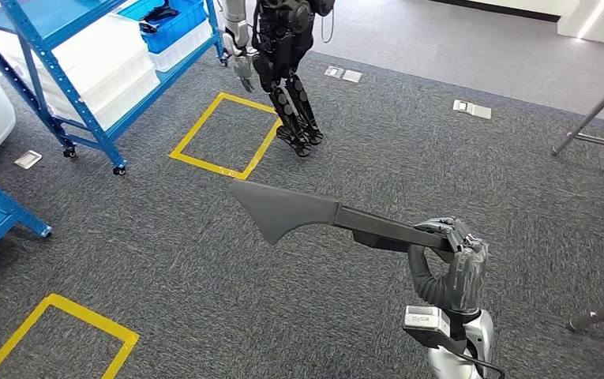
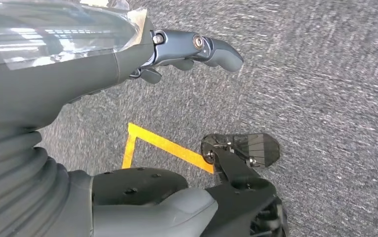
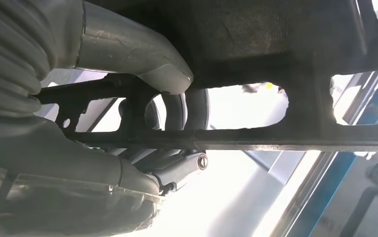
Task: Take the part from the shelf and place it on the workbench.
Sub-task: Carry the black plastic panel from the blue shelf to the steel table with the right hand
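No text, brand or number can be read. A small white label (image 1: 419, 319) sits on the wrist of the right hand (image 1: 450, 260), but its print is too small and blurred to read.

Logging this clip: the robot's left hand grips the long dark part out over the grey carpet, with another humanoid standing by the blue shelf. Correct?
Not quite. The head view shows the right hand gripping the dark part, not the left. The rest holds: grey carpet, another humanoid, blue shelf.
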Motion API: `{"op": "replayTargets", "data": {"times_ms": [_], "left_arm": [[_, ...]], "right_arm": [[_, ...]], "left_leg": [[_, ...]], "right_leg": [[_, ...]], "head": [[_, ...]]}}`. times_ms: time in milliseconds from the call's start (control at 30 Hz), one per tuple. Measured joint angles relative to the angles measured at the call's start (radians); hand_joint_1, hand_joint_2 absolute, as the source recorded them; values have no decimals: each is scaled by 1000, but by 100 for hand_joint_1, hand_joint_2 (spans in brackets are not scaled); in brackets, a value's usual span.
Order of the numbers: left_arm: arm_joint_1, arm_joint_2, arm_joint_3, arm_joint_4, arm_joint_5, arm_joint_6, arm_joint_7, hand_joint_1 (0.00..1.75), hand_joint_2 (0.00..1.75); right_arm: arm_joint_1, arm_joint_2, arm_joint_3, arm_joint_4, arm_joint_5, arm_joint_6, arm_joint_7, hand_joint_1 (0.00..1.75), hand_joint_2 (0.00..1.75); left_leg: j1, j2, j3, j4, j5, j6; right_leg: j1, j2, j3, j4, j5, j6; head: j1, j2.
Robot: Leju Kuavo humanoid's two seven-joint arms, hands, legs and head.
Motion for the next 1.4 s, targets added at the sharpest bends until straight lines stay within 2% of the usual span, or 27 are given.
{"op": "replayTargets", "data": {"times_ms": [67, 100, 167, 233, 300, 367, 400, 433, 467, 533, 600, 667, 700, 733, 800, 867, 900, 933, 967, 1033, 1100, 1167, 1200, 1267, 1333, 1367, 1400], "left_arm": [[-2, -1, 0, 0, -1, 0, 0, 0, 175], [-2, 0, 0, 0, -1, 1, 1, 0, 175], [-4, -1, 0, 0, -1, 2, 1, 0, 175], [-5, -2, 0, 0, -1, 2, 2, 0, 175], [-5, -2, 0, 0, -1, 2, 2, 0, 175], [-1, -2, 0, 0, -1, 3, 4, 0, 175], [0, -2, 0, 0, -1, 3, 5, 0, 175], [1, -2, 0, 0, -1, 3, 6, 0, 175], [1, -2, 0, 0, -1, 4, 7, 0, 175], [1, -1, 0, 0, -1, 5, 9, 0, 175], [1, 0, 0, 1, -1, 7, 10, 0, 175], [0, 0, 0, 1, -1, 10, 12, 0, 175], [0, 0, 0, 1, 0, 12, 12, 0, 175], [-1, -1, 0, 1, -1, 13, 12, 0, 175], [0, -2, 0, 1, -1, 14, 12, 0, 175], [2, -2, 0, 1, 0, 15, 13, 0, 175], [3, -3, 0, 1, 0, 15, 14, 0, 175], [2, -3, 0, 1, 0, 15, 14, 0, 175], [2, -3, 0, 1, 0, 15, 15, 0, 175], [0, -4, 0, 1, -1, 15, 16, 0, 175], [-1, -4, 0, 1, -1, 15, 16, 0, 175], [-2, -4, 0, 1, -1, 15, 16, 0, 175], [-3, -5, 0, 0, -1, 15, 16, 0, 175], [-5, -5, 0, 0, -2, 14, 16, 0, 175], [-3, -5, 0, 0, -2, 14, 16, 0, 175], [-1, -5, 0, 0, -2, 13, 16, 0, 175], [0, -5, 0, 0, -2, 13, 16, 0, 175]], "right_arm": [[0, -1, 0, 1, 0, 0, -3, 175, 175], [0, -1, 0, 2, -1, 0, -5, 175, 175], [1, -3, 0, 3, -1, 0, -6, 175, 175], [1, -4, -1, 3, -2, 0, -6, 175, 175], [0, -3, -1, 3, -2, 0, -7, 175, 175], [2, -3, -2, 4, -2, 0, -7, 175, 175], [3, -3, -2, 4, -1, 0, -7, 175, 175], [4, -3, -2, 5, 0, 0, -7, 175, 175], [4, -2, -2, 5, 3, 0, -7, 175, 175], [3, -1, -2, 5, 8, 0, -4, 175, 175], [2, 0, -1, 5, 13, 0, -1, 175, 175], [3, 1, -1, 5, 14, 0, 1, 175, 175], [4, 1, 0, 5, 15, 0, 1, 175, 175], [3, 1, 0, 5, 15, -1, 2, 175, 175], [-1, 1, 1, 5, 15, -1, 2, 175, 175], [-3, 2, 3, 6, 16, -1, 3, 175, 175], [-2, 2, 3, 6, 16, -1, 3, 175, 175], [-2, 2, 3, 6, 17, -1, 4, 175, 175], [-2, 2, 3, 6, 17, -1, 5, 175, 175], [-4, 1, 3, 6, 17, -1, 8, 175, 175], [-7, 2, 3, 6, 17, -1, 10, 175, 175], [-7, 3, 2, 6, 18, -1, 10, 175, 175], [-6, 2, 1, 6, 19, -1, 10, 175, 175], [-5, 3, -1, 5, 23, -1, 11, 175, 175], [-5, 5, -2, 4, 26, -2, 11, 175, 175], [-4, 6, -2, 4, 28, -2, 12, 175, 175], [-2, 6, -2, 4, 29, -2, 12, 175, 175]], "left_leg": [[-5, 19, -1, 9, -8, -12], [-7, 27, -1, 11, -10, -17], [-4, 39, 0, 13, -14, -24], [4, 4, -12, 49, -45, -32], [9, -57, -61, 161, -114, -39], [10, -80, -120, 285, -163, -39], [10, -83, -133, 307, -161, -38], [10, -86, -126, 289, -139, -34], [10, -93, -101, 235, -102, -29], [11, -144, -37, 98, -38, -18], [8, -183, -8, 31, -19, -12], [3, -168, -6, 21, -16, -8], [3, -155, -5, 14, -9, -4], [3, -141, -3, 6, -3, 0], [2, -109, -3, -4, 6, 6], [0, -75, -6, -4, 6, 8], [-1, -59, -8, -4, 6, 8], [-1, -44, -9, -3, 6, 8], [0, -31, -8, -3, 6, 7], [-2, -8, -8, 2, 1, 0], [-7, 9, -9, 9, -5, -11], [-7, 25, -7, 10, -6, -21], [-4, 21, -7, 13, -10, -27], [3, -21, -25, 58, -46, -38], [8, -71, -79, 179, -114, -44], [9, -80, -110, 245, -142, -45], [10, -84, -132, 289, -153, -45]], "right_leg": [[3, -31, 50, -91, 23, -6], [7, -33, 53, -98, 24, -14], [6, -8, 50, -99, 29, -28], [1, 13, 47, -101, 34, -41], [0, 34, 43, -101, 39, -53], [4, 58, 39, -101, 41, -59], [6, 72, 38, -100, 43, -60], [7, 85, 38, -100, 44, -61], [8, 99, 39, -100, 45, -61], [8, 123, 39, -99, 48, -56], [5, 145, 31, -99, 54, -46], [1, 167, 19, -102, 63, -31], [0, 157, 11, -98, 64, -27], [3, 135, -1, -82, 56, -26], [7, 73, -49, 12, 9, -33], [7, 49, -108, 142, -45, -34], [7, 45, -121, 178, -55, -29], [5, 42, -112, 174, -51, -21], [4, 35, -82, 129, -34, -12], [2, -6, 7, -15, 7, 0], [6, -33, 54, -98, 28, -7], [12, -19, 51, -105, 32, -22], [10, -9, 50, -106, 35, -28], [3, 11, 49, -109, 41, -44], [3, 32, 46, -110, 45, -56], [5, 43, 44, -110, 46, -60], [8, 55, 43, -110, 48, -62]], "head": [[-1, 0], [-2, 0], [-3, 0], [-5, 0], [-6, 0], [-7, 0], [-7, 0], [-7, 0], [-7, 0], [-6, 0], [-6, 0], [-8, 0], [-8, 0], [-6, 0], [-3, 0], [-1, 0], [-1, 0], [0, 0], [0, 0], [0, 0], [-2, 0], [-4, 0], [-4, 0], [-7, 0], [-11, 0], [-11, 0], [-11, 0]]}}
